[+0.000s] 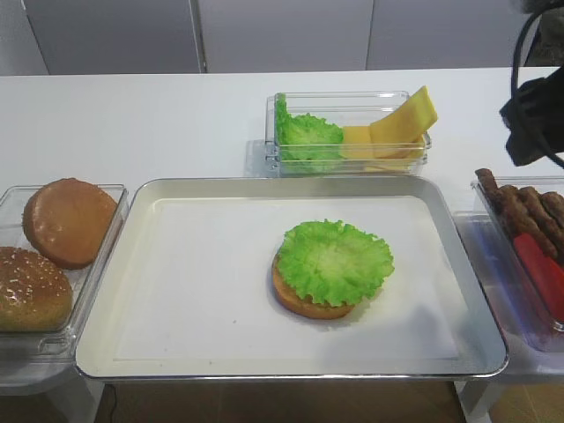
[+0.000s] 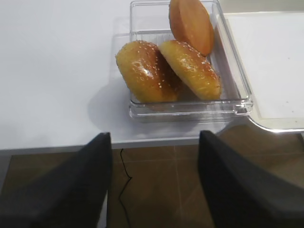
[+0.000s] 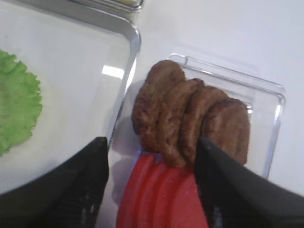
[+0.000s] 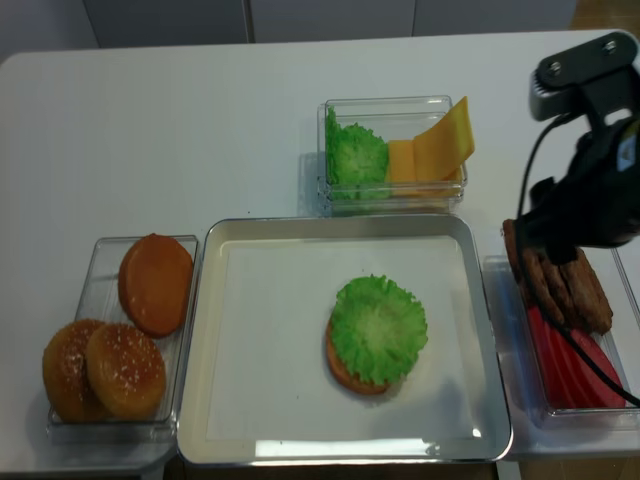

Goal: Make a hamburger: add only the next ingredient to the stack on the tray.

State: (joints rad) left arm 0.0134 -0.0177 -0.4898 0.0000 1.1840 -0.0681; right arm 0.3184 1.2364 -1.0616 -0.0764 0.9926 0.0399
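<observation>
Lettuce leaf (image 3: 16,102) lies on the bun half (image 1: 304,300), left of the right gripper (image 3: 152,185).

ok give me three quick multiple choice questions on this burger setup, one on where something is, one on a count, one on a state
1. Where is the lettuce leaf?
A. in the clear bin with the cheese
B. on the bun half on the tray
C. in the right gripper

2. How many bun tops lie in the left bin?
A. one
B. three
C. five

3. How do the right gripper's jaws stand?
A. apart, above the patties and red slices
B. shut on a cheese slice
C. shut on the tray rim

Answers: 1 B, the leaf covers the bun in both high views. 2 B, two seeded and one plain. 3 A, the right wrist view shows a gap between the fingers.
</observation>
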